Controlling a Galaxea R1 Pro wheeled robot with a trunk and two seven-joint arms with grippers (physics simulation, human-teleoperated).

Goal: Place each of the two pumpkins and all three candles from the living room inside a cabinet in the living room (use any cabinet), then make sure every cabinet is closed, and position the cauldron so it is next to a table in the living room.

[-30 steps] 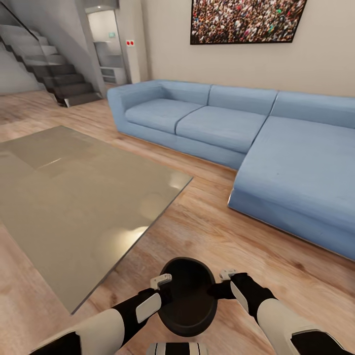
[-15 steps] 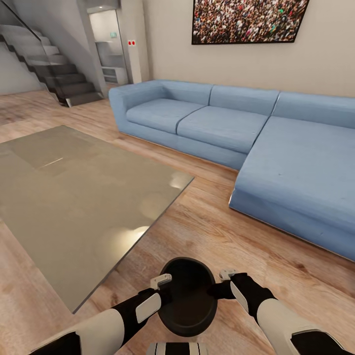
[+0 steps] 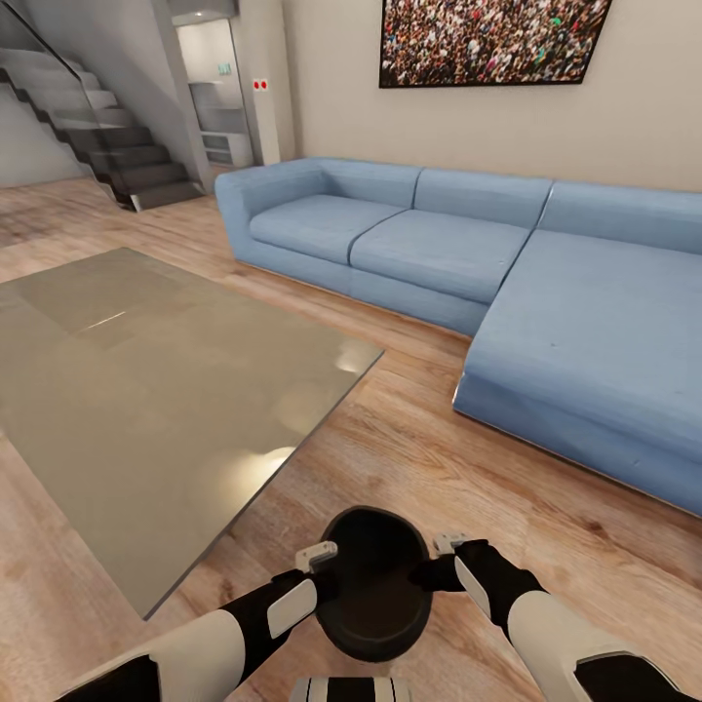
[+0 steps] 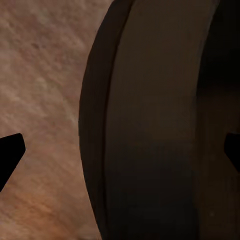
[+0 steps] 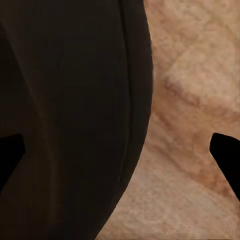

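Holding the cauldron [image 3: 375, 595] from both sides, the left gripper [image 3: 327, 575] pinched its left rim and the right gripper [image 3: 439, 565] pinched its right rim, each with one finger inside the mouth and one outside the wall. In the left wrist view the cauldron wall [image 4: 150, 130] stood between the dark fingertips [image 4: 10, 152]; in the right wrist view the wall [image 5: 75, 115] likewise stood between the fingertips [image 5: 225, 155]. The cauldron sat upright, mouth upward, above the wooden floor [image 3: 468, 478], whether touching it could not be told. It was near the corner of the glass table [image 3: 146, 380], to the table's right. A blue sofa [image 3: 507, 283] stood beyond, against the wall, under a picture [image 3: 487, 39]. Stairs [image 3: 107, 146] rose at far left.
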